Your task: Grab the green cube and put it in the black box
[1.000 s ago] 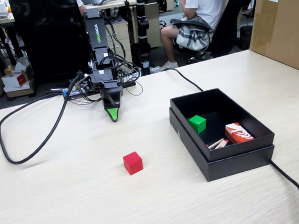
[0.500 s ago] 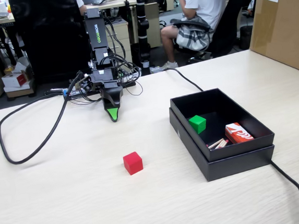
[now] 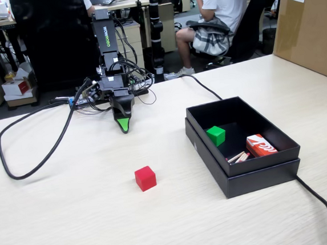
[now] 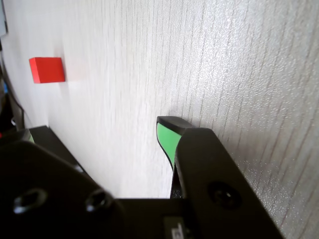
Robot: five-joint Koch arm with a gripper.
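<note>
In the fixed view the green cube (image 3: 215, 135) lies inside the black box (image 3: 254, 179), near its left wall. The box stands on the table at the right. My gripper (image 3: 124, 126) hangs tip-down just above the table at the back left, far from the box and holding nothing. Only one green-tipped point shows there. The wrist view shows a single green-padded finger (image 4: 167, 135) over bare tabletop, and the other jaw is hidden behind dark housing. So whether the jaws are open or shut is unclear.
A red cube (image 3: 145, 178) (image 4: 47, 69) sits on the table between gripper and box. A red-and-white packet (image 3: 260, 146) lies in the box. A black cable (image 3: 35, 162) loops at the left, another (image 3: 319, 200) runs from the box. A brown carton (image 3: 309, 23) stands at the back right.
</note>
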